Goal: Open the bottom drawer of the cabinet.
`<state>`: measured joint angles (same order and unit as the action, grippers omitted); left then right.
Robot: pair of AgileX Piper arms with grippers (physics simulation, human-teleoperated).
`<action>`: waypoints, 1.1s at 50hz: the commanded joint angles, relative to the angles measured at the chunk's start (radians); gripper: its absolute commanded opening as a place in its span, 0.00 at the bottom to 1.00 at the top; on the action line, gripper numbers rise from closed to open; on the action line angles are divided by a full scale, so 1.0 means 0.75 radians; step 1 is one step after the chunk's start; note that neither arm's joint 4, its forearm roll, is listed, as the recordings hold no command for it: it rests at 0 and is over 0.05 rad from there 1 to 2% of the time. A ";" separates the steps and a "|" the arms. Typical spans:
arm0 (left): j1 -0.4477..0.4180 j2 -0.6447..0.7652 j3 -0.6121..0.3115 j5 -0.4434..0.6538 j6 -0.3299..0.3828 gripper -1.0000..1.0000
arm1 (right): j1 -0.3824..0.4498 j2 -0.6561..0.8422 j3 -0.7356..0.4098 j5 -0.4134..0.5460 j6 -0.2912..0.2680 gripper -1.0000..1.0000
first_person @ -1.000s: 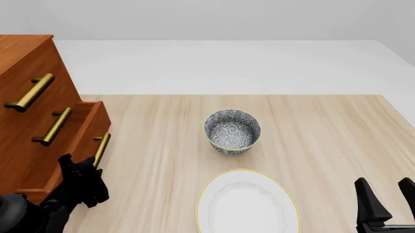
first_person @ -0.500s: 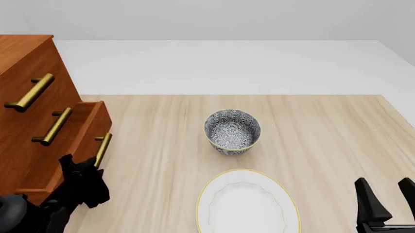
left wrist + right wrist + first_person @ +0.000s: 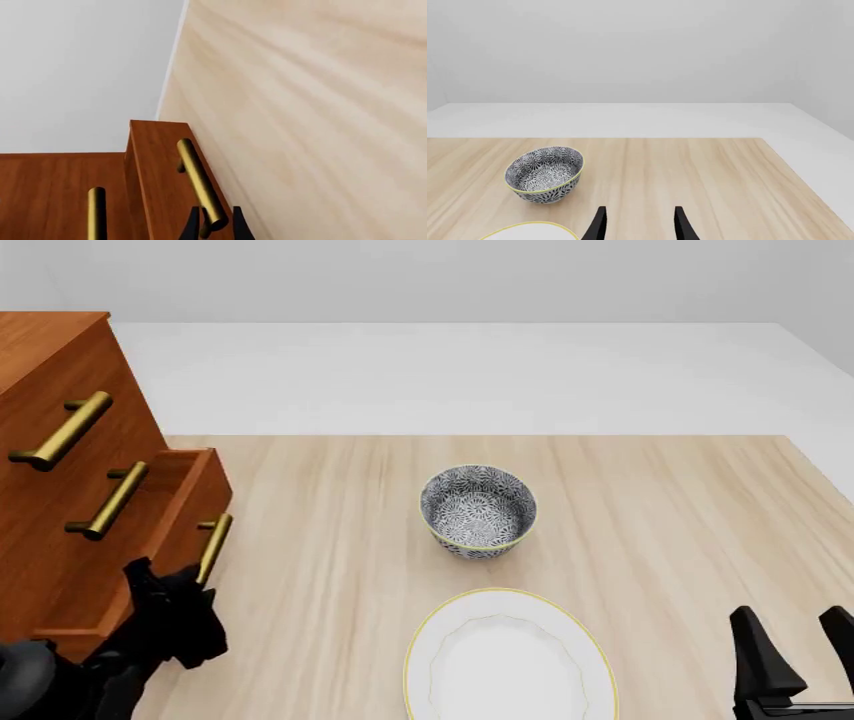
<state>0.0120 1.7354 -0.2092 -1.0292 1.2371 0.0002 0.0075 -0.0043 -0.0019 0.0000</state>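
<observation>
In the left wrist view, the left gripper (image 3: 212, 226) has its two dark fingers clenched on the near end of the brass handle (image 3: 200, 182) of the bottom drawer (image 3: 157, 175). The grip sits at the very tip of the bar, not its middle. Beside it the handle of the drawer above (image 3: 97, 212) shows, and the light wooden table (image 3: 313, 115) runs away beyond.

In the front view, the cabinet (image 3: 54, 370) stands at the table's left edge. The bottom drawer sticks well out from the cabinet face, so the task looks about done. The left gripper is at the low end of that drawer's handle. A patterned bowl (image 3: 478, 510) sits mid-table, well apart from the cabinet, and a white plate (image 3: 587, 660) lies nearer the arms. The right gripper (image 3: 790, 652) rests at the lower right, fingers spread, holding nothing.

In the right wrist view, the released fingers point toward the bowl and plate edge (image 3: 527, 231).

The main risk: because the hold is at the bar's end, a pull could slide the fingers off, or skew the drawer so it jams.
</observation>
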 commanded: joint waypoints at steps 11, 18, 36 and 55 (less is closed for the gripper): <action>-0.026 -0.050 0.020 -0.002 0.011 0.00 | 0.000 0.000 0.000 0.000 -0.001 1.00; -0.033 -0.091 0.016 0.043 -0.009 1.00 | 0.000 0.000 0.000 0.000 0.000 1.00; -0.049 -0.332 0.097 0.204 -0.016 1.00 | 0.000 0.000 0.000 0.000 0.000 1.00; -0.113 -1.054 0.099 0.860 -0.107 1.00 | 0.000 0.000 0.000 0.000 0.000 1.00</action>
<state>-0.0439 1.2007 -0.1294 -0.6190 1.1951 0.0002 0.0076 -0.0043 -0.0019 0.0000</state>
